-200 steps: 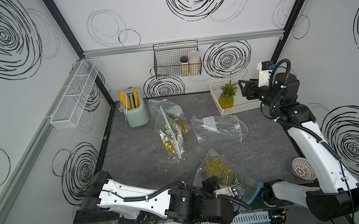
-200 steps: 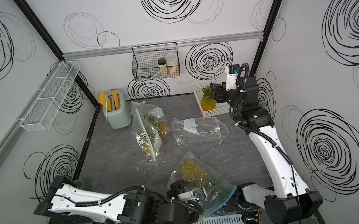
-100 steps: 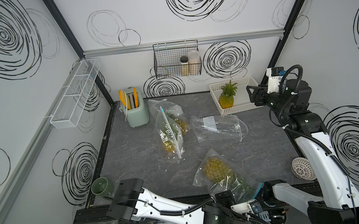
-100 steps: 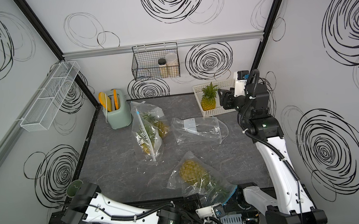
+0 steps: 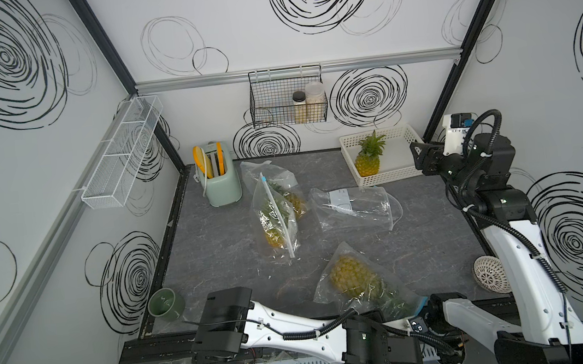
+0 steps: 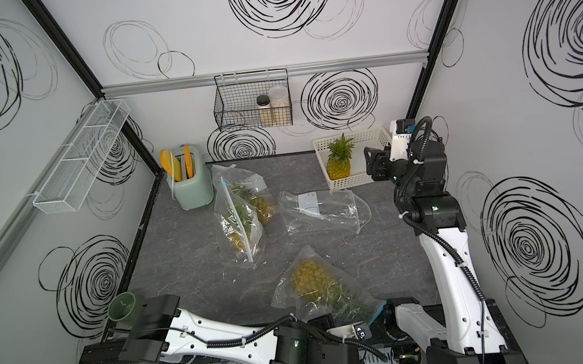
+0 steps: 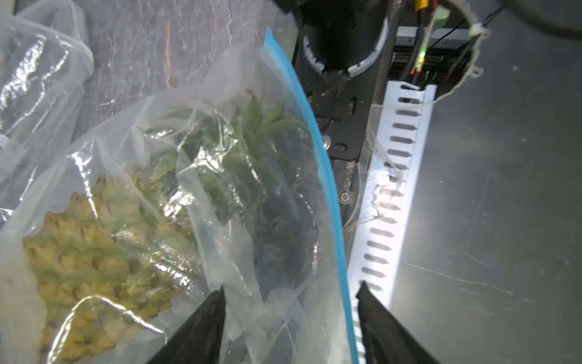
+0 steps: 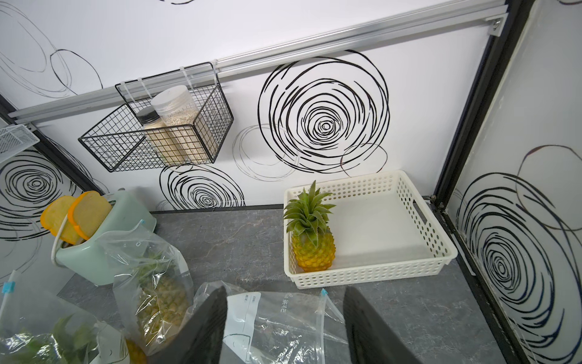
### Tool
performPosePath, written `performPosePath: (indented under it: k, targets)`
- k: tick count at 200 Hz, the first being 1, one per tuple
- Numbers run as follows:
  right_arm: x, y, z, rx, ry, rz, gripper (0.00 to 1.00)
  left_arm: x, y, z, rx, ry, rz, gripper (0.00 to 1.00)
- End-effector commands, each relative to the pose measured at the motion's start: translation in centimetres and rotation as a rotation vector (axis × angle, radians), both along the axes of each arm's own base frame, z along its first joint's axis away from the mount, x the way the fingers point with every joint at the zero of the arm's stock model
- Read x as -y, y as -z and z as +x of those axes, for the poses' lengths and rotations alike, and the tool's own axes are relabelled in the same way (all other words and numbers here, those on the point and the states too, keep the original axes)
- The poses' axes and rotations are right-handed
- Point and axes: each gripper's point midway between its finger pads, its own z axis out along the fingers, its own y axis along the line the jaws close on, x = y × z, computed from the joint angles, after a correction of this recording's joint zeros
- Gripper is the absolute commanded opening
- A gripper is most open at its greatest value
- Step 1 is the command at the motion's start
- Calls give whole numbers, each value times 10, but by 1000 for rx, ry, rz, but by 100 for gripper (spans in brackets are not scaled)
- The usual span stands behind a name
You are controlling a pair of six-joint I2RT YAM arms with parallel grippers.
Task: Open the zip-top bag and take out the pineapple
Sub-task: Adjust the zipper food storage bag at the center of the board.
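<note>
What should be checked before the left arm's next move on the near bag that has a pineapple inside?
1. The blue zip edge of the near bag lies between the fingers of the left gripper: ok, it runs through the gap, close to one finger.
2. Grip on that edge: not ok, the jaws stand apart.
3. Zip sealed or open: cannot tell.
4. The right gripper is free to help: ok, open and empty, but it is over by the white basket, well apart from the bag.
5. Room in the basket: ok, one pineapple stands at one end and the rest is bare.
</note>
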Motion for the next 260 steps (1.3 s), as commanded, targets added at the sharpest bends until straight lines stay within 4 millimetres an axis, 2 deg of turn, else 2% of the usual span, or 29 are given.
performPosePath:
  k: [1,22,60,84,105,156,199,223,260]
  targets:
    - [3,2,-2,0,-4,-11,61,6,-1,14,-32,-12,-28,31]
    - [7,0,0,4,2,-10,61,4,-7,30,-36,-32,-43,0]
    - [7,1,2,0,-10,-3,61,-7,-30,71,-3,-106,-85,0]
    - [5,1,3,0,-22,-4,60,-23,-54,107,24,-181,-133,0]
    - [3,2,2,1,-34,-4,60,-43,-68,140,53,-252,-147,0]
    - [-15,8,-4,-27,-144,6,58,-76,-127,207,137,-394,-266,0]
    - [-45,22,-12,-80,-270,-4,59,-112,-151,237,186,-476,-295,0]
    - [-71,29,-17,-105,-326,-32,59,-139,-160,249,219,-535,-293,0]
    - [-111,42,-25,-140,-413,-65,59,-167,-169,252,228,-583,-307,0]
